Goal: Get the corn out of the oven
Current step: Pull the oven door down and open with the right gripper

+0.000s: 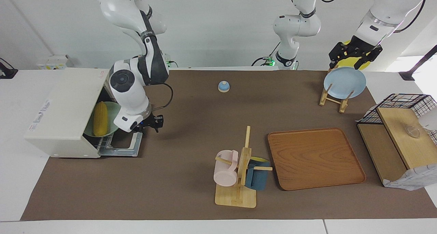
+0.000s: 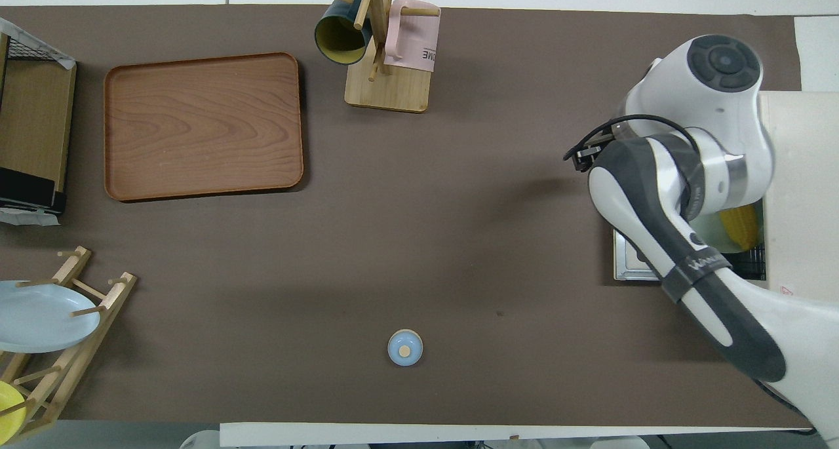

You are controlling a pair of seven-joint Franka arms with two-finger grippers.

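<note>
Corn [image 1: 100,119] lies inside the oven [image 1: 65,114]; right hand [image 1: 152,122] hangs empty beside its door, spread unclear.

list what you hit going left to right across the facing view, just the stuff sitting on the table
oven → corn on its green plate → right gripper → small blue lid → mug tree → wooden tray → blue plate in its rack → wire basket

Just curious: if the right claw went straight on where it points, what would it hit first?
The right claw is beside the oven door, above bare mat; its pointing in depth is unclear, so I can't tell what it would hit first.
</note>
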